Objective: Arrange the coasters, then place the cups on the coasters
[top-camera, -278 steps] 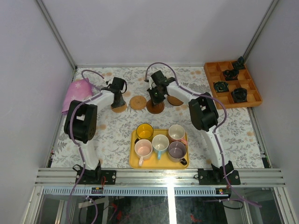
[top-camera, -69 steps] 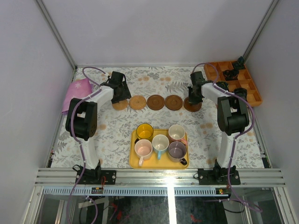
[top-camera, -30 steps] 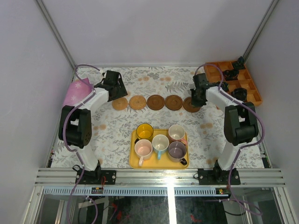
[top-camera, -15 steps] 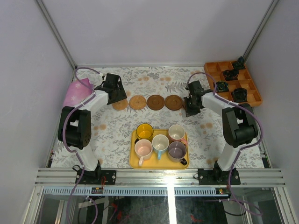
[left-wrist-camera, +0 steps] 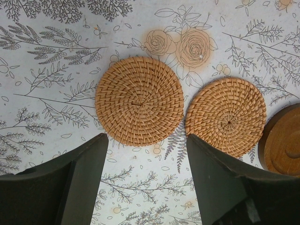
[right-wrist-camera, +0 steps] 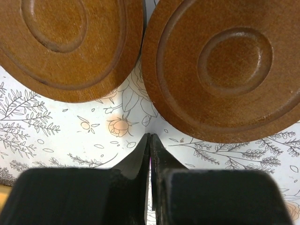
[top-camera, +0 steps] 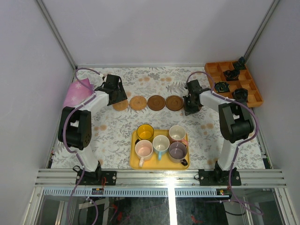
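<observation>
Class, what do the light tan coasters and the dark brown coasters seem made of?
Light coasters: probably woven rattan or straw, matte; a coiled spiral weave shows. Dark coasters: likely wood, smooth with slight sheen; grain and turned rings show.

Both arms stretch far forward, wrists pitched downward. The left pincer (left-wrist-camera: 146, 152) has its jaws spread wide; the right pincer (right-wrist-camera: 149, 140) is pressed fully closed.

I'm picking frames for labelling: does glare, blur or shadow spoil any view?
Top view: sharp, evenly lit, one bright streak across the front rail. Left wrist view: woven coasters crisp, left tool dark, featureless. Right wrist view: wooden coasters show soft sheen; shut right tool slightly blurred.
</observation>
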`<state>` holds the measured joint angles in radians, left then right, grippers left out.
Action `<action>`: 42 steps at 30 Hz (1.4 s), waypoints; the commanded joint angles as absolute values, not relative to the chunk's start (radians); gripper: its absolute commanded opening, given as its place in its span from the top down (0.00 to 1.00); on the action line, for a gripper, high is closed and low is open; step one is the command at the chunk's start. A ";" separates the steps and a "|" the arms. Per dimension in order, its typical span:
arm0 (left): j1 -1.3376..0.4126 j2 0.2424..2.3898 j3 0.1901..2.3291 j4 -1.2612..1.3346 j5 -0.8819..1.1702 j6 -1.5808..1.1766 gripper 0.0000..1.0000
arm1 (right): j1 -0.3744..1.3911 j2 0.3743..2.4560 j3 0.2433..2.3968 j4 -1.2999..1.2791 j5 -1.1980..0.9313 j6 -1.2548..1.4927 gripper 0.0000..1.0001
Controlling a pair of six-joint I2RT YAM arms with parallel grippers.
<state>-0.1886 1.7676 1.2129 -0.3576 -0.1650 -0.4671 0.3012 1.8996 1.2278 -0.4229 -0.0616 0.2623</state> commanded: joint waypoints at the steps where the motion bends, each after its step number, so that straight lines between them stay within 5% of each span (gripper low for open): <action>1: -0.182 1.751 1.219 -0.322 -0.188 -0.459 0.32 | 0.307 1.918 1.263 -0.417 -0.013 0.277 1.00; 20: -0.183 1.758 1.217 -0.318 -0.182 -0.455 0.32 | 0.300 1.950 1.305 -0.463 0.124 0.300 1.00; 36: -0.182 1.723 1.219 -0.318 -0.195 -0.445 0.31 | 0.299 1.831 1.307 -0.498 0.029 0.259 1.00; 42: -0.182 1.651 1.191 -0.269 -0.204 -0.446 0.32 | 0.300 1.713 1.312 -0.479 0.033 0.243 0.87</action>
